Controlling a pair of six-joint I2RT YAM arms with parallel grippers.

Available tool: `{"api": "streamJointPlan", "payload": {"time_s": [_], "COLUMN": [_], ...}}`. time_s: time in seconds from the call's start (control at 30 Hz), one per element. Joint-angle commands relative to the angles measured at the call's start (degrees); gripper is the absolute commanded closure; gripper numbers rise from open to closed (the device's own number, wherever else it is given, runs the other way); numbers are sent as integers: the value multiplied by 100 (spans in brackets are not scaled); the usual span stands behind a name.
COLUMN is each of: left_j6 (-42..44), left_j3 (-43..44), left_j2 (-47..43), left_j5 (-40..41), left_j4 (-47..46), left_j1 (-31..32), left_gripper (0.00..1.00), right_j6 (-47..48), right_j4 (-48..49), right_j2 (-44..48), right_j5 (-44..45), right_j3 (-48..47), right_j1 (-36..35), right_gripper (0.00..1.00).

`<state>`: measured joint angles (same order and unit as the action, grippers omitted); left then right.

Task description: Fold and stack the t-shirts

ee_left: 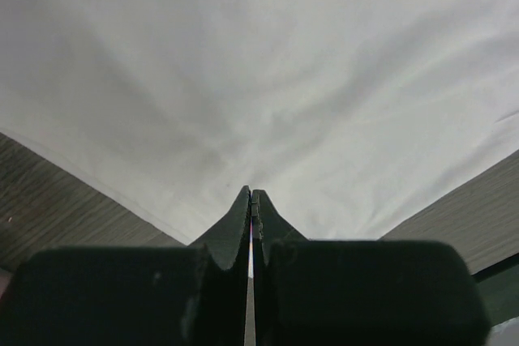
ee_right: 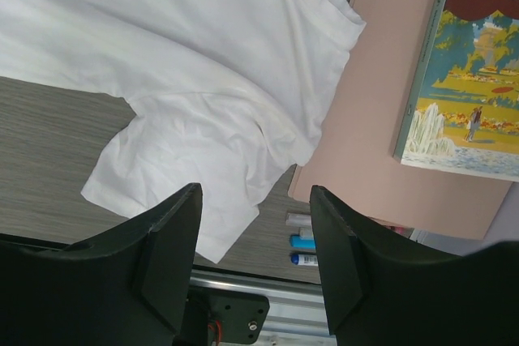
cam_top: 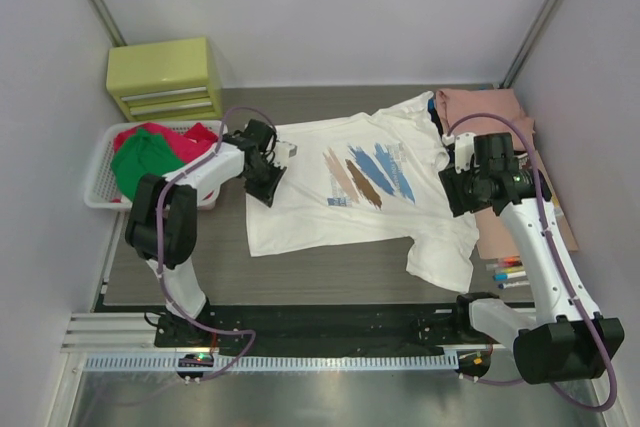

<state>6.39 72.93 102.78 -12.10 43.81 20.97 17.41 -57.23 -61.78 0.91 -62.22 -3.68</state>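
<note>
A white t-shirt with blue, brown and pink brush strokes lies spread flat across the table, print up. My left gripper is shut, its tips down at the shirt's left edge; in the left wrist view the closed left gripper points onto plain white cloth, and no fold shows between the jaws. My right gripper hangs open above the shirt's right sleeve; nothing is between the fingers of the right gripper. Red and green t-shirts fill the basket. A salmon-pink t-shirt lies folded at the back right.
A white slotted basket stands at the left and a yellow-green drawer unit behind it. At the right lie a pink sheet, a book and several markers. The metal rail runs along the near edge.
</note>
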Motion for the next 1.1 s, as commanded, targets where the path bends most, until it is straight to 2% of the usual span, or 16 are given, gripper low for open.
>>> {"api": "streamJointPlan", "payload": {"time_s": [0.0, 0.27, 0.53, 0.87, 1.07], "left_j6": [-6, -165, -191, -226, -244], "left_j3": [415, 600, 284, 398, 346], "left_j2": [487, 954, 744, 752, 612], "left_j5": [-223, 5, 585, 481, 542], "left_j4": [233, 242, 84, 207, 154], "left_j1": [-5, -5, -84, -699, -744], "left_gripper": [100, 100, 100, 100, 100], "right_j6": [-10, 87, 149, 184, 333], "right_j4": [63, 54, 89, 116, -155], "right_j2": [184, 280, 263, 316, 193], "right_j5": [111, 208, 217, 208, 208], "right_j3": [104, 148, 245, 289, 254], "right_j1": [8, -1, -10, -1, -1], "right_gripper": [39, 39, 39, 39, 38]}}
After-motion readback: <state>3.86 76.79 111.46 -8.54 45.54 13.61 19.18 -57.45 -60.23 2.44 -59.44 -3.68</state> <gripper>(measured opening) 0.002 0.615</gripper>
